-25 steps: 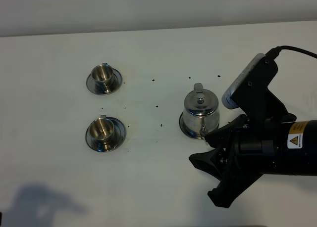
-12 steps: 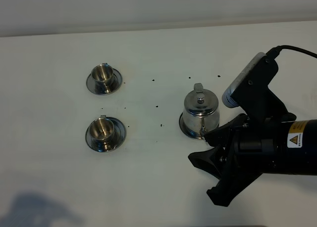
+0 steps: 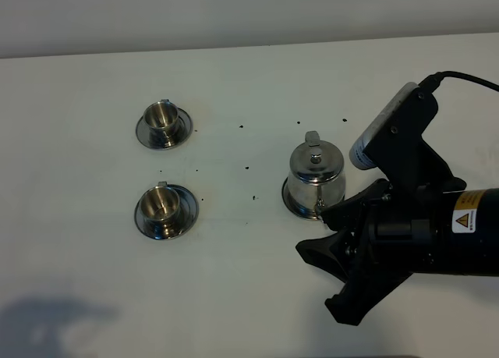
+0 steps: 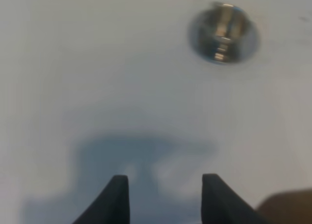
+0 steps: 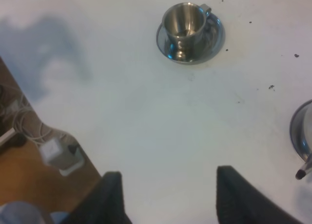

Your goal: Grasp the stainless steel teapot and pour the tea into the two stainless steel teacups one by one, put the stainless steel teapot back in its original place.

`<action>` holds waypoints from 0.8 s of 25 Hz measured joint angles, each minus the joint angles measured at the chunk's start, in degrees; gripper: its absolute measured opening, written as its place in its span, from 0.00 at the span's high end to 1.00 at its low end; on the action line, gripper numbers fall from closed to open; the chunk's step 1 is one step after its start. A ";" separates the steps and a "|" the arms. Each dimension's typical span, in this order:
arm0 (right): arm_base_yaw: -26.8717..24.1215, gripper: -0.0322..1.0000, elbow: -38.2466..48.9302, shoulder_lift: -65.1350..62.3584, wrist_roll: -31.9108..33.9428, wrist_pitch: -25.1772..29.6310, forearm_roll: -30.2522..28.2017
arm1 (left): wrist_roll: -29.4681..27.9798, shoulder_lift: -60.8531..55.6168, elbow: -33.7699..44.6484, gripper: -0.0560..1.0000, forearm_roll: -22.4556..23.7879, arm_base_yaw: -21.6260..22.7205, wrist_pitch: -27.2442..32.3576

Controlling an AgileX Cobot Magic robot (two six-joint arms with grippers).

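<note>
Holding right gripper [image 5: 170,199] wide open, empty, beside teapot [image 3: 316,171], covering part of its base; holding left gripper [image 4: 165,199] parted, empty, facing blurry cup [image 4: 223,31].

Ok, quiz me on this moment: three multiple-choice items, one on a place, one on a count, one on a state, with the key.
1. In the high view, where does the stainless steel teapot stand relative to the far teacup and the near teacup?
A. between them
B. left of both
C. right of both

2. How many teacups are on the table?
A. one
B. two
C. three

3. The right gripper has its fingers:
A. spread apart, holding nothing
B. shut on the pot's handle
C. shut on a cup

Key:
1 C, both cups lie to its left.
2 B, only these two show.
3 A, the right wrist view shows bare table between the fingers.
</note>
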 joint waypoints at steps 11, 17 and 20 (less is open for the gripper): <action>0.00 0.56 0.00 0.00 -0.46 0.00 -0.16 | 0.00 -10.24 0.00 0.58 0.00 5.48 0.06; 0.00 0.56 0.00 1.78 -1.65 -1.05 -0.16 | 0.05 -11.44 0.16 0.58 0.00 5.41 0.09; 0.00 0.56 0.00 4.27 -2.24 -1.67 -0.18 | 0.05 -11.44 0.16 0.58 0.00 5.41 0.09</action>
